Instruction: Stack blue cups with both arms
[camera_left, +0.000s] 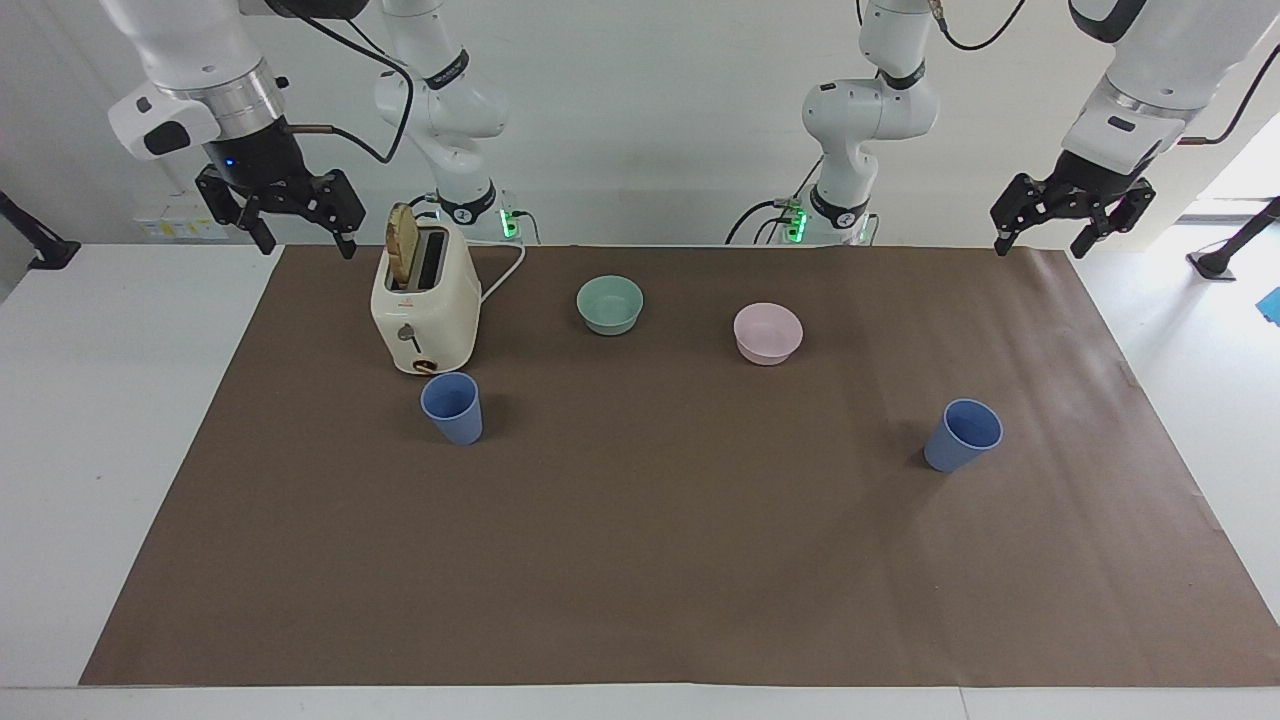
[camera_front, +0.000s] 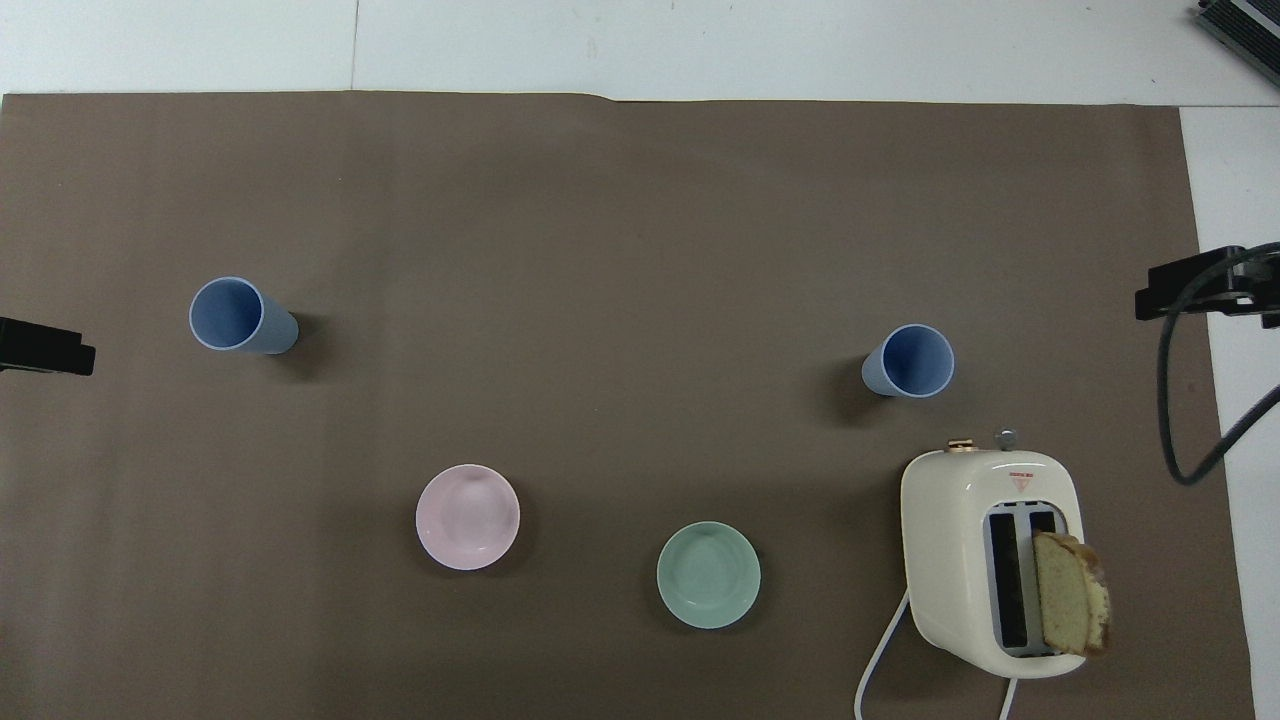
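Hovering empty, fingers spread: left gripper (camera_left: 1071, 232), right gripper (camera_left: 297, 228); blue cups (camera_left: 452, 407) (camera_left: 963, 434) unstacked.

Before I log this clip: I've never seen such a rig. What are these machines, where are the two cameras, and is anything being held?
Two white robot arms work at a table covered with brown paper. One camera faces them from across the table; the other looks down from above their end. On the paper: two blue cups standing apart, a green bowl, a pink bowl, and a toaster with bread in one slot. The left end effector and right end effector hang open, holding nothing.
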